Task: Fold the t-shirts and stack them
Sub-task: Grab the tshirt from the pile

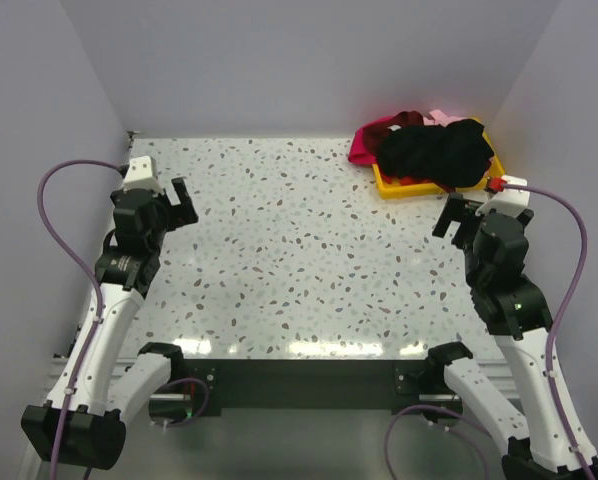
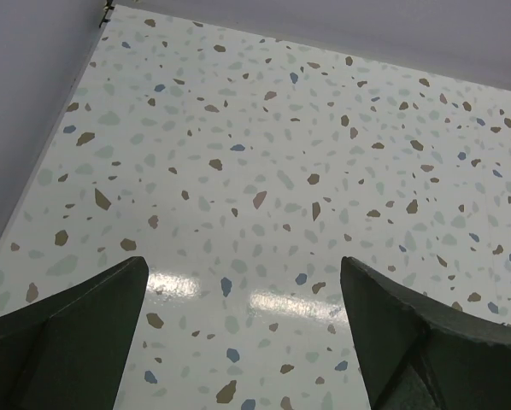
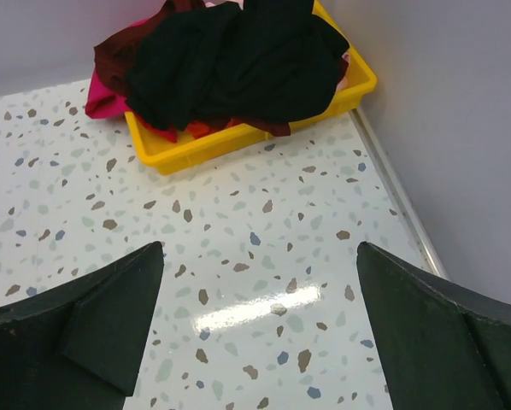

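You'd folded nothing at this point: t-shirts (image 3: pixel 238 60) sat heaped in the tray (image 3: pixel 213 147), upper right of frame. Left gripper (image 2: pixel 243 260) and right gripper (image 3: pixel 260 248) stood wide open, empty. All folding and stacking was left.

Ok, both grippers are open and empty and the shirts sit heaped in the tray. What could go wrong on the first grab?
The black t-shirt lies draped over the maroon t-shirt and magenta t-shirt, so one pinch may drag several out together. The yellow tray stands in the far right corner; a tug on cloth might slide or tip it. The left gripper is far across the table, so the right gripper probably works alone.
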